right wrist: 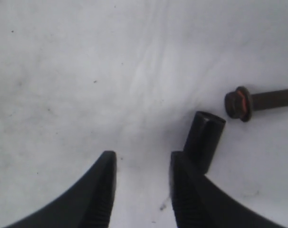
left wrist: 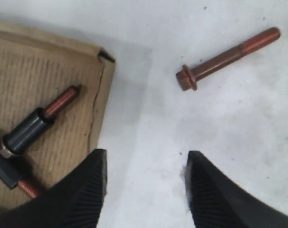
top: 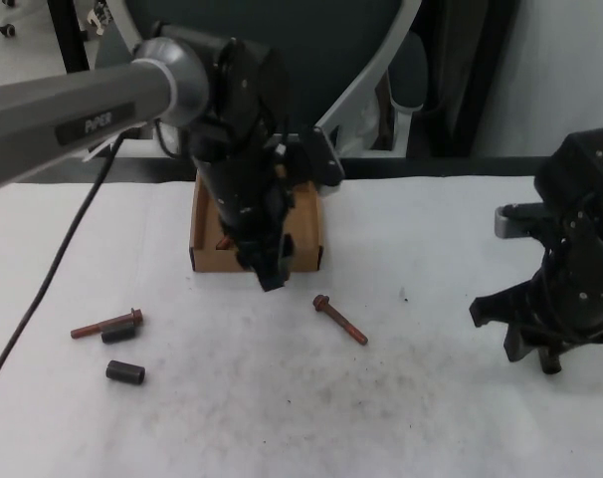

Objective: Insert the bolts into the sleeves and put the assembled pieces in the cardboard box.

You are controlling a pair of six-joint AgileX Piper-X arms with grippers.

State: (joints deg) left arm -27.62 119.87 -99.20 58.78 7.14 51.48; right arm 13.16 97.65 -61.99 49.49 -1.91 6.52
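Note:
My left gripper (top: 270,274) (left wrist: 146,154) hangs open at the front edge of the cardboard box (top: 306,214) (left wrist: 44,76), with nothing between its fingers. In the box lie two assembled pieces, a copper bolt in a black sleeve (left wrist: 32,126) and another (left wrist: 6,173) partly hidden by a finger. A loose copper bolt (top: 339,320) (left wrist: 227,59) lies on the table just right of the box. My right gripper (right wrist: 141,154) is open low over the table, with a black sleeve (right wrist: 204,137) beside one finger and a bolt (right wrist: 258,100) just past it.
At the front left of the white table lie another bolt (top: 105,325) and two black sleeves (top: 117,336) (top: 125,373). The other arm (top: 570,269) crouches at the right edge. A cable (top: 53,269) runs down the left side. A chair stands behind the bench.

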